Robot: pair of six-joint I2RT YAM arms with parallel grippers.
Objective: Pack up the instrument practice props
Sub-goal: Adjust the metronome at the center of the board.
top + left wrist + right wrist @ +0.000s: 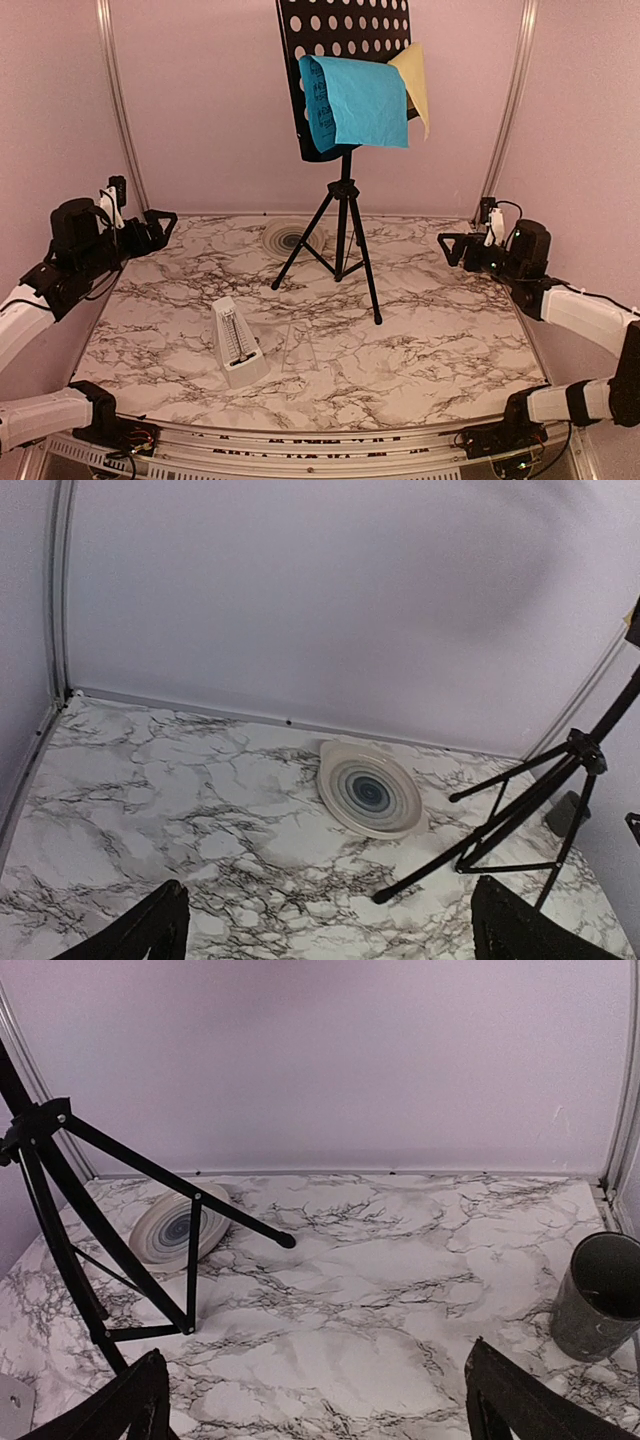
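**Music stand** [344,190], centre-rear of the marble table [450,330]: upright on three splayed legs, with the perforated desk high above them. A blue page [360,100] hangs folded over the desk's front, and a yellow page [418,75] curls out behind it at the right. Both look merely draped, not clipped. The white metronome [236,343] sits well apart from the stand, near the front edge and left of centre.

**Hazards, as I judge them:**
- The stand is top-heavy. If I push on one leg or pull the desk sideways, it could tip.
- If I tug one page, the other could slide off.
- The metronome's sloped faces could squirt out of a pinch made too high.

A ringed plate [288,238] lies just behind the rear-left leg and would be under a falling stand. A dark mug [598,1295] stands by my right side, within reach of a careless sweep.

My left gripper [160,230] and right gripper [452,250] hover at the table's side edges, jaws spread wide, holding nothing.
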